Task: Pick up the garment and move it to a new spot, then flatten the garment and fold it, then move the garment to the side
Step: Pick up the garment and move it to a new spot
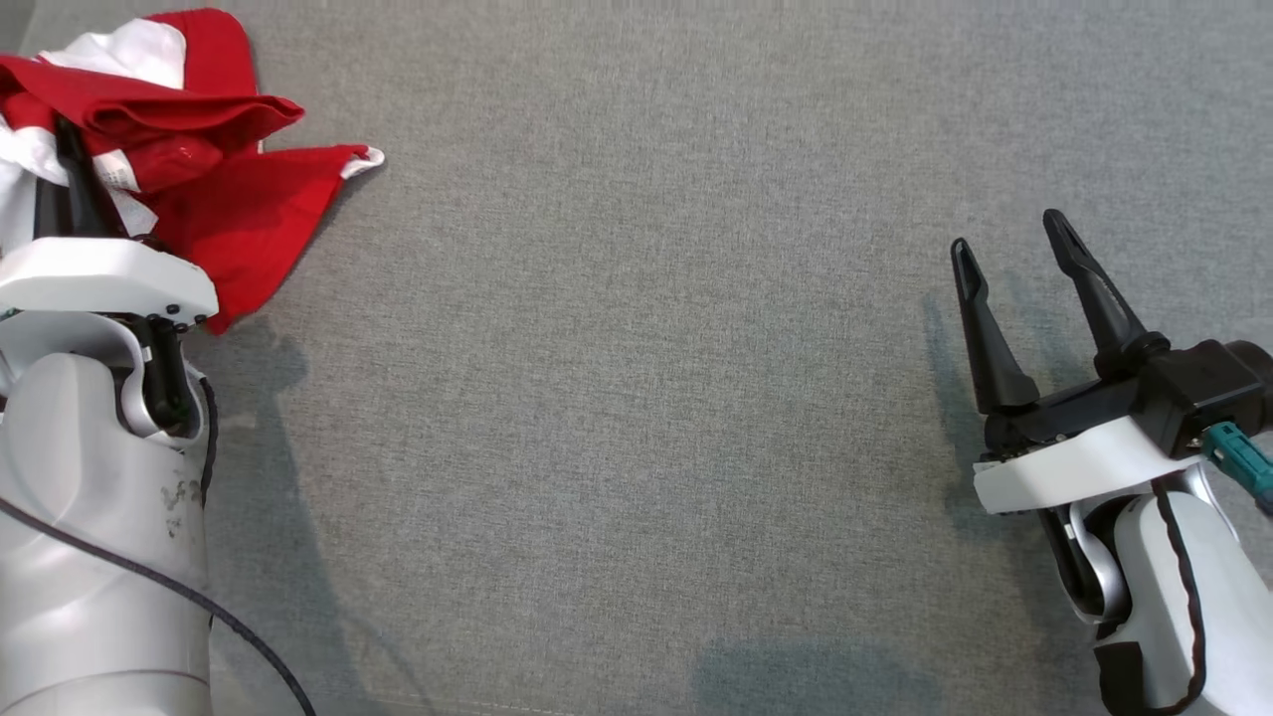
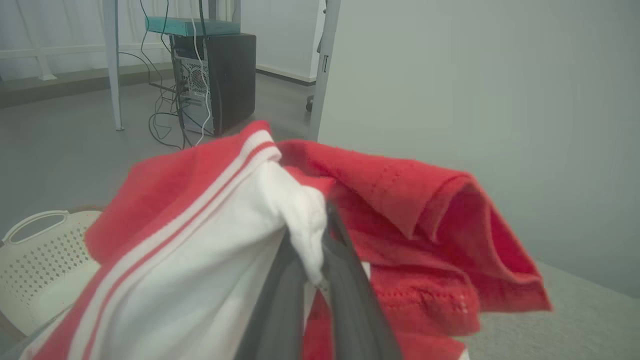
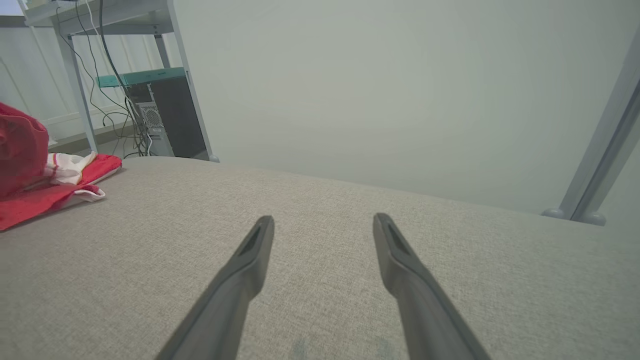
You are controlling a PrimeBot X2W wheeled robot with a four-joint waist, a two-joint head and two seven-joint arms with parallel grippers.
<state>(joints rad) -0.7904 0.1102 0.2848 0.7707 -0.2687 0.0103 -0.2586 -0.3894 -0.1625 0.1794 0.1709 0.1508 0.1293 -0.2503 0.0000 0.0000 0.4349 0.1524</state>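
Note:
The garment (image 1: 239, 199), red with white panels and striped trim, is bunched at the far left of the grey fabric surface (image 1: 636, 398). My left gripper (image 1: 68, 134) is shut on the garment, its dark fingers pinching a white fold; in the left wrist view the cloth (image 2: 400, 210) is gathered up around the fingertips (image 2: 322, 225). Part of the garment still trails on the surface. My right gripper (image 1: 1004, 234) stands open at the right, well away from the garment, nothing between its fingers. The right wrist view has the garment (image 3: 30, 190) at its far left.
A pale perforated basket (image 2: 35, 260) sits beyond the surface's left edge. A dark computer tower (image 2: 220, 75) with cables stands on the floor behind. A grey wall panel (image 3: 400, 90) and a metal frame leg (image 3: 600, 165) bound the far side.

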